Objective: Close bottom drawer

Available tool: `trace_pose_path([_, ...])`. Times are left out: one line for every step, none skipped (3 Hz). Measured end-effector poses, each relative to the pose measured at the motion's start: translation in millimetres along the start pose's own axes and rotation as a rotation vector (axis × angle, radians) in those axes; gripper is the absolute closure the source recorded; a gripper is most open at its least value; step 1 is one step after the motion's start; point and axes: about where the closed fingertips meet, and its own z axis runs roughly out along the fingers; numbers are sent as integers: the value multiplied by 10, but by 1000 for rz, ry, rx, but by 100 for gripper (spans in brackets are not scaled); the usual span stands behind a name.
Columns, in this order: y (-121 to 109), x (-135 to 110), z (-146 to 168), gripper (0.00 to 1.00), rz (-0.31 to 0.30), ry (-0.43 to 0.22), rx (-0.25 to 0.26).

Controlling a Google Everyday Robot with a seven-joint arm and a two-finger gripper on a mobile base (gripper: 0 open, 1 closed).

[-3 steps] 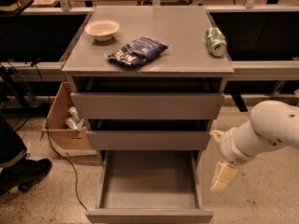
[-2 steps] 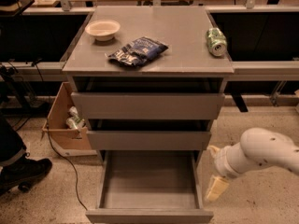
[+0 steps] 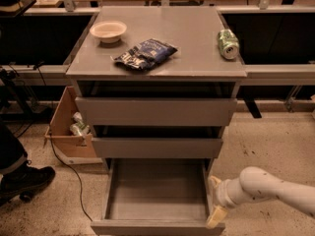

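Note:
The bottom drawer (image 3: 157, 227) is the lowest of three grey drawers and is pulled far out; its shallow empty tray (image 3: 157, 191) shows from above. My gripper (image 3: 215, 205) is on the end of a white arm coming in from the lower right. It sits low beside the drawer's right side wall, near the front right corner. The cream fingertips (image 3: 215, 216) point down next to the front panel. The middle drawer (image 3: 157, 147) and the top drawer (image 3: 155, 112) stand slightly out.
On the cabinet top (image 3: 197, 48) lie a beige bowl (image 3: 108, 31), a dark snack bag (image 3: 144, 54) and a green can (image 3: 228, 43) on its side. A cardboard box (image 3: 69, 127) stands left of the cabinet. A person's shoe (image 3: 24, 180) is at left.
My arm and gripper have dropped lower and moved toward the drawer's front right corner. The drawer stays open as before.

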Motion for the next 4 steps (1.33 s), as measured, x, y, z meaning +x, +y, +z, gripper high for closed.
trace_pose_path([104, 146, 616, 0, -5, -50, -48])
trace_pose_path([234, 256, 1155, 0, 4, -86, -96])
trace_pose_path([330, 338, 1634, 0, 23, -141, -131])
trace_pose_path([331, 357, 1832, 0, 29, -172, -140])
